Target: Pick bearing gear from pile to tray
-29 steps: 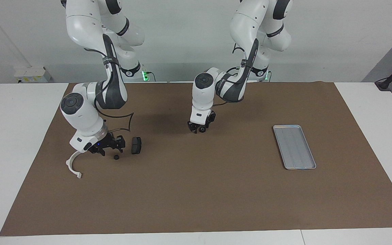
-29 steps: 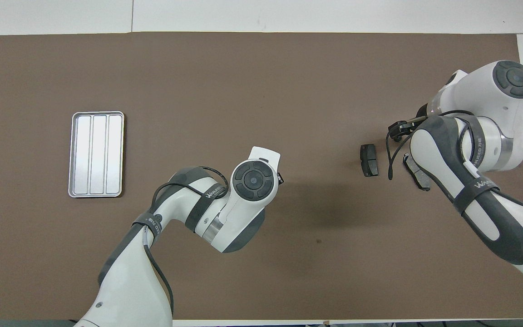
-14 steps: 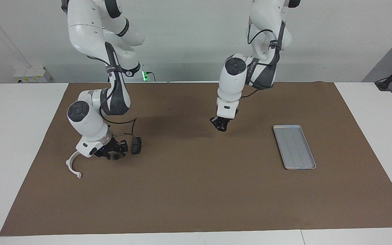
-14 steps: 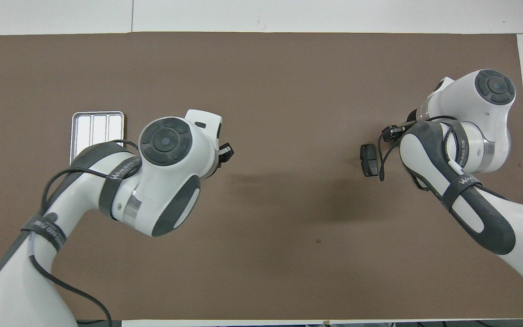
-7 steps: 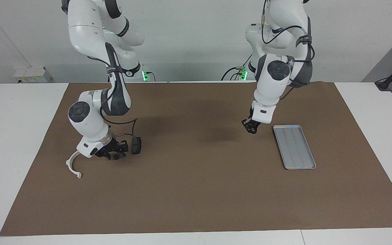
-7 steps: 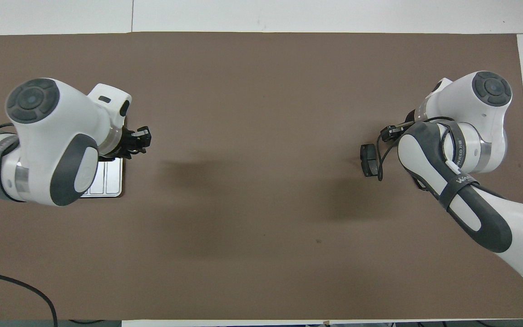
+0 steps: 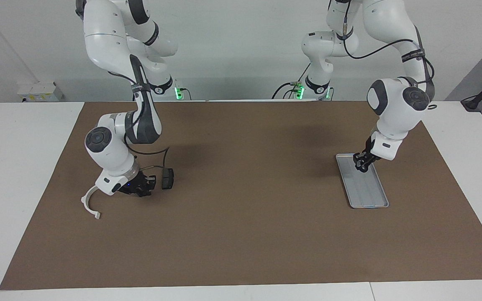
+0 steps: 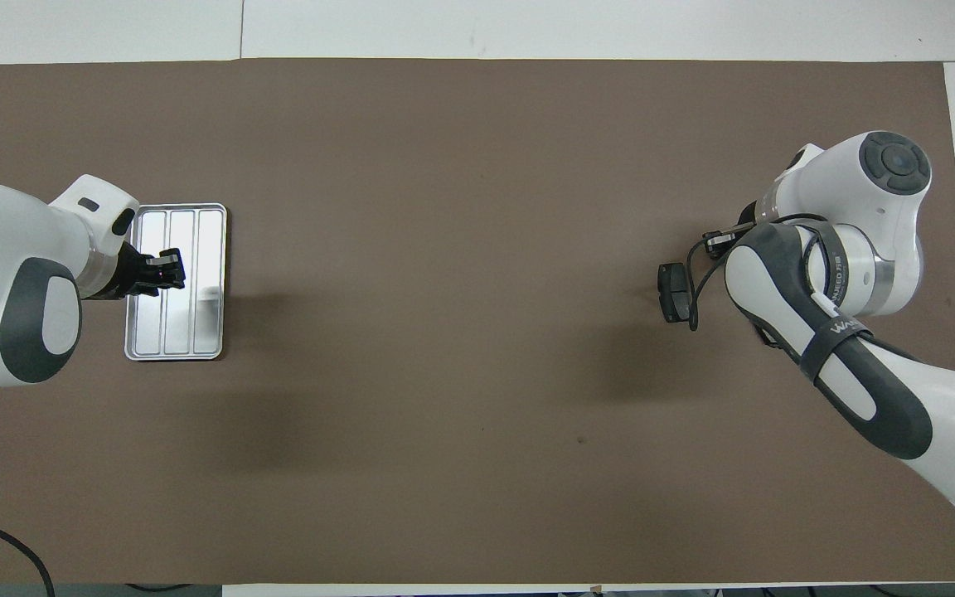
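Observation:
The silver tray (image 7: 370,193) lies toward the left arm's end of the mat and also shows in the overhead view (image 8: 209,330). My left gripper (image 7: 360,164) hangs over the tray's middle, shut on a small dark round piece, the bearing gear. In the overhead view the left gripper (image 8: 166,270) covers the tray's middle. The pile lies at the right arm's end: a white curved arc (image 7: 89,203) and a dark brake pad (image 7: 167,178). My right gripper (image 7: 140,190) is down on the mat between them. It hides the tiny black piece.
The brake pad (image 8: 675,292) shows beside the right arm in the overhead view; the arm hides the rest of the pile there. A brown mat (image 7: 241,234) covers the table, with white table edge (image 7: 11,167) at both ends.
My left gripper swung from the mat's middle to over the tray. My right gripper shifted slightly and sank onto the tiny black piece beside the brake pad, covering it.

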